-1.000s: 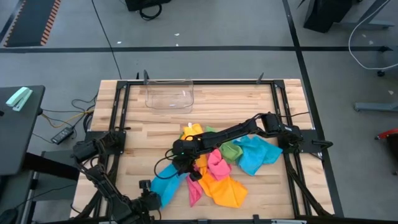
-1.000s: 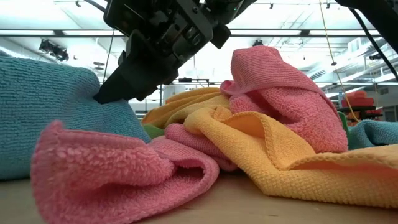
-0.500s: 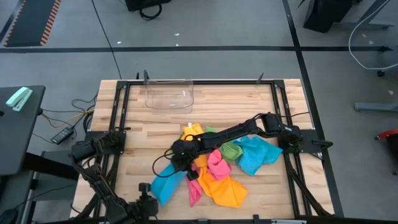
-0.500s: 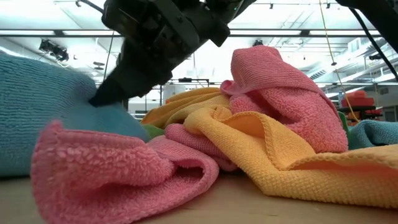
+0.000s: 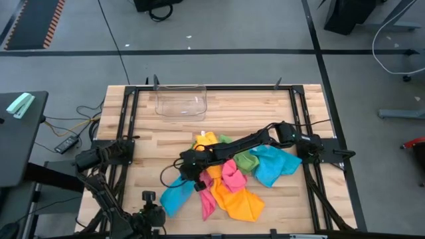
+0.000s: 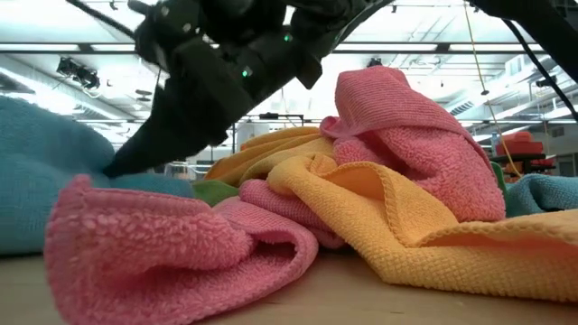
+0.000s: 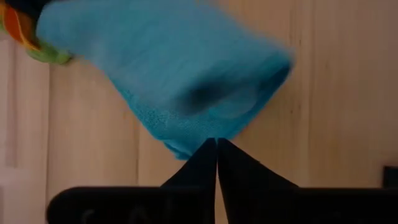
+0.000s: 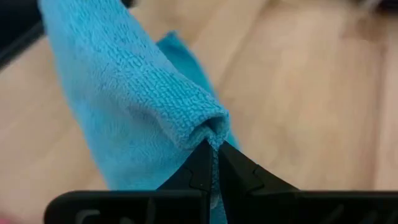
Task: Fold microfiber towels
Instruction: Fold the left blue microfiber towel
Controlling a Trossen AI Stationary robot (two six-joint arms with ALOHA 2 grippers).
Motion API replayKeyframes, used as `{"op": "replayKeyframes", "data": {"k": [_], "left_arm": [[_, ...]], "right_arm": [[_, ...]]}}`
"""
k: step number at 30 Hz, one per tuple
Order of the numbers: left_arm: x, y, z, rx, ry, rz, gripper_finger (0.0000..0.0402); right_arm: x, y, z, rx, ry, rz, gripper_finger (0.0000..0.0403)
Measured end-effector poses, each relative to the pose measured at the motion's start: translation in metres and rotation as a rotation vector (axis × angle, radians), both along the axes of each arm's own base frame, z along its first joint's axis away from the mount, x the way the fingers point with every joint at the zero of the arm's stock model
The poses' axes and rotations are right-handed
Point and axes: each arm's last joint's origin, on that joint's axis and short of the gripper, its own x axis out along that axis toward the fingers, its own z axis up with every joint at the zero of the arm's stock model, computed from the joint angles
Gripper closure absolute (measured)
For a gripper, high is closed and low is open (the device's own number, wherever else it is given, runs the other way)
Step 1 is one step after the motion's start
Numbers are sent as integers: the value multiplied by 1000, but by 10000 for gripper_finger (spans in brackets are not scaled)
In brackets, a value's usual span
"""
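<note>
Where the right gripper pinches, blue towel (image 5: 176, 193) bunched.

Two blue towels (image 5: 174, 194) lay there, one pinched in the right claw (image 5: 185, 174). Beside that claw were two pink towels (image 5: 233, 176), two orange ones (image 5: 238, 202), one green (image 5: 247, 161), and one clear bin (image 5: 180, 102) beyond.
</note>
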Motion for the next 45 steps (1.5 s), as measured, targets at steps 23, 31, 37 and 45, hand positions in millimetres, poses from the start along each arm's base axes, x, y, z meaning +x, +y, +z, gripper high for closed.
{"op": "replayKeyframes", "data": {"k": [23,31,37,45], "left_arm": [[8,5,28,152,-42,-44,368],[26,22,14,199,-106,5,371],[37,33,-2,136,-35,55,354],[28,33,-24,61,-15,67,366]], "right_arm": [[-3,-11,-8,-59,63,-12,318],[-13,-12,9,-133,116,-51,232],[-22,1,24,-196,129,-63,215],[-22,34,28,-229,19,38,215]]}}
